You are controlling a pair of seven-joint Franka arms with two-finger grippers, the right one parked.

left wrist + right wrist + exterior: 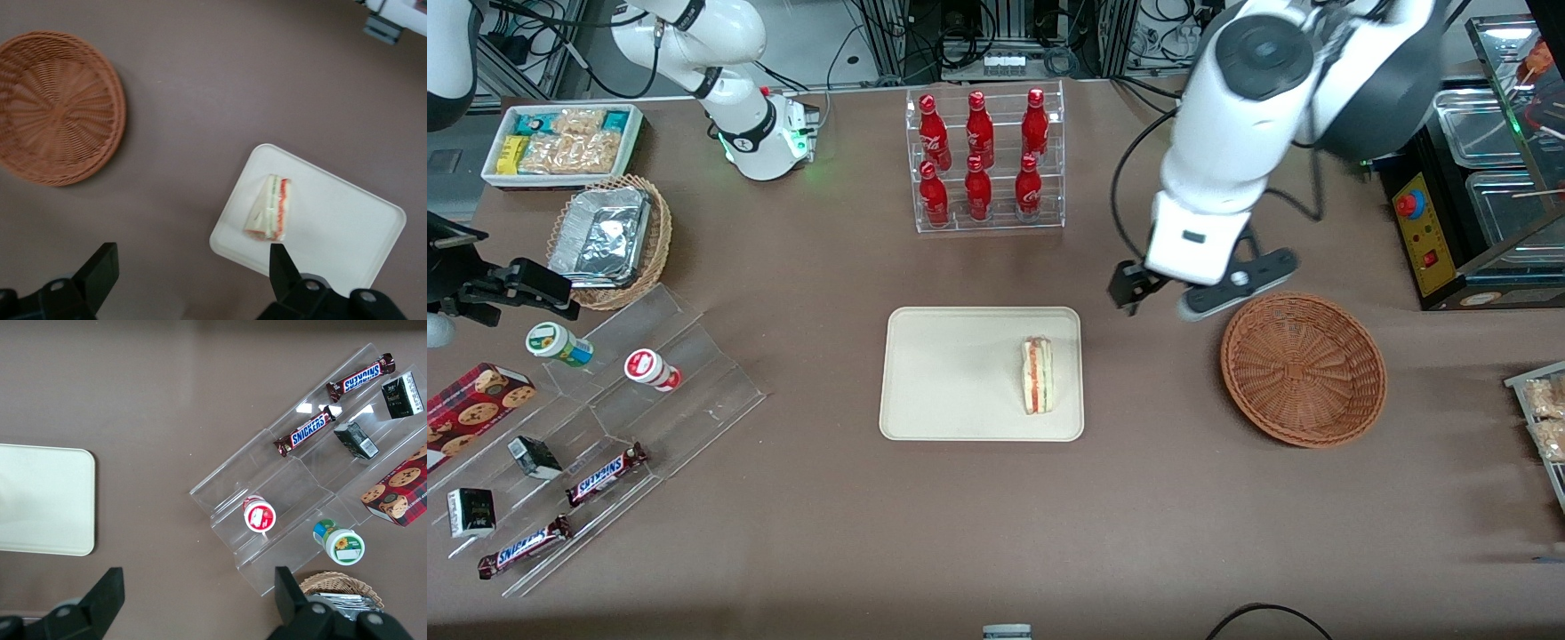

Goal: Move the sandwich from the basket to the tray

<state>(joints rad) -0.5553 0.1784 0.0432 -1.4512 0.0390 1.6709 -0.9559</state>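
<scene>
Sandwich (pixel 1037 375) seen lying on the cream tray (pixel 951 373), close to the tray's rim on the working arm's end, red and green filling layers visible along its edge; same sandwich (pixel 269 209) shown on the tray (pixel 333 230) in the left wrist view, apart from the gripper. Wicker basket (pixel 1303 369) found with nothing inside, standing on the brown table (pixel 996 533) beside the tray, toward the working arm's end, not touching it; woven bottom of the basket (pixel 57 107) plainly visible from the wrist camera.

Left gripper (pixel 1143 289) held in the air above the table, over the bare strip between tray and basket, a little farther from the front camera than both. Fingers (pixel 283 267) spread wide apart, nothing between them, nothing touched.

Farther from the front camera than the tray, a clear rack of six red cola bottles (pixel 983 160) stood upright. Toward the parked arm's end: a lighter wicker basket with a foil tray (pixel 605 236), a white bin of snack packets (pixel 560 142), a stepped acrylic stand (pixel 649 400) with two small cups, Snickers bars (pixel 605 473) and a cookie box (pixel 471 413)
</scene>
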